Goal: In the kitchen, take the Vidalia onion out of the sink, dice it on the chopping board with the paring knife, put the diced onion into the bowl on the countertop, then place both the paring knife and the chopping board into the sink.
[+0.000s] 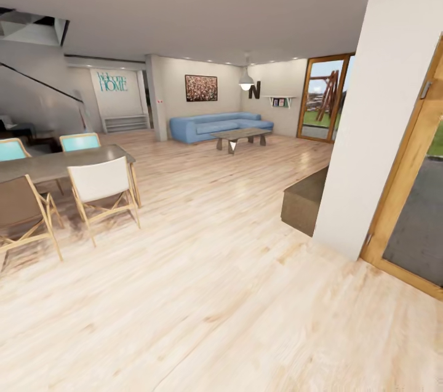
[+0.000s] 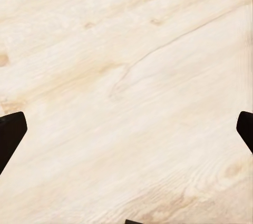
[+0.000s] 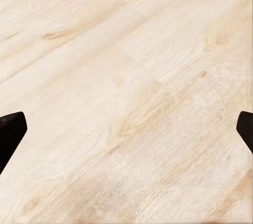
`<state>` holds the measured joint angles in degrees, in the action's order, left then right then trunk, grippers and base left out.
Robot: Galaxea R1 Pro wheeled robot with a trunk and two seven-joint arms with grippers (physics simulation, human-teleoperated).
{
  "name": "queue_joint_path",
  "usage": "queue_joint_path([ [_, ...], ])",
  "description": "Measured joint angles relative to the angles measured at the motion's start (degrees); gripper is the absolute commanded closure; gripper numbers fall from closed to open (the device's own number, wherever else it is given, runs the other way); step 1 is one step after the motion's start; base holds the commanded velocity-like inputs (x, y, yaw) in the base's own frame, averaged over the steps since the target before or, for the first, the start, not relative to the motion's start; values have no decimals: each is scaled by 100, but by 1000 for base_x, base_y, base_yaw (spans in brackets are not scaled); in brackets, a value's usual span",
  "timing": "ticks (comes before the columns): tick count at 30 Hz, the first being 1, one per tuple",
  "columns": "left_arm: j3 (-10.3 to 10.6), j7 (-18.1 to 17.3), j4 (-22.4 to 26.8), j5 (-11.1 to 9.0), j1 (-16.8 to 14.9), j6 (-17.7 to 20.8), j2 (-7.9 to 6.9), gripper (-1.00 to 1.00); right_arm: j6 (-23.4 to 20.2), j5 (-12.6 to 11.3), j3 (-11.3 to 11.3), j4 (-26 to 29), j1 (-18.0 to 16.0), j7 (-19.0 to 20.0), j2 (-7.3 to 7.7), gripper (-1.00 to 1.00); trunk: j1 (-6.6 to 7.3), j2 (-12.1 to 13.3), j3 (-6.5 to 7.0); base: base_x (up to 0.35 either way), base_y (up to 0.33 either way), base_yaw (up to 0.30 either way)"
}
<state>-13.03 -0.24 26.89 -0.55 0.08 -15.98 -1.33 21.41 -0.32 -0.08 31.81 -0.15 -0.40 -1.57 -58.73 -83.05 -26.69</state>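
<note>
Rolling through an open-plan living area, the robot looks out from its head camera over a pale, light-grained wooden plank floor [image 1: 234, 293], with none of the kitchen items of its task among the furniture ahead.

Each wrist camera looks straight down at those same boards. The left gripper [image 2: 126, 129] hangs with its two dark fingertips [image 2: 10, 134] spread wide to opposite edges of its picture, nothing between them but bare wood. The right gripper [image 3: 126, 129] is likewise parted, its black fingertips [image 3: 10, 132] far apart over an unbroken stretch of knotty planks.

Ahead and to the robot's left stands a grey rectangular dining table [image 1: 58, 164], ringed by wooden-framed chairs: a white-backed chair [image 1: 101, 186] nearest, a brown-backed chair [image 1: 21, 210] beside it, and two turquoise-backed chairs [image 1: 80, 142] on the far side. Farther off, a blue L-shaped sofa [image 1: 215, 126] sits against the back wall behind a low grey coffee table [image 1: 241, 136], beneath a dark framed multicoloured painting [image 1: 201, 88] and near a white dome pendant lamp [image 1: 247, 81]. To the robot's right rises a broad white square pillar [image 1: 375, 103], with a low brown wooden bench [image 1: 304, 201] at its foot and a wood-framed glass door [image 1: 418, 195] just beyond.
</note>
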Motion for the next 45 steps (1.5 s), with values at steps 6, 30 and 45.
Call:
queue_joint_path([
  [6,0,0,-3,4,0,1,0,-100,0,-3,0,0,0,0,0,-100,0,0,25,0,0,-245],
  [30,0,0,-3,6,0,-7,-5,-100,85,-134,-729,-1,0,-27,6,-100,0,0,135,0,0,-247],
  [45,-2,1,-1,6,0,-7,-9,-100,80,-136,-912,-2,-1,-19,3,-100,0,0,193,0,0,-234],
])
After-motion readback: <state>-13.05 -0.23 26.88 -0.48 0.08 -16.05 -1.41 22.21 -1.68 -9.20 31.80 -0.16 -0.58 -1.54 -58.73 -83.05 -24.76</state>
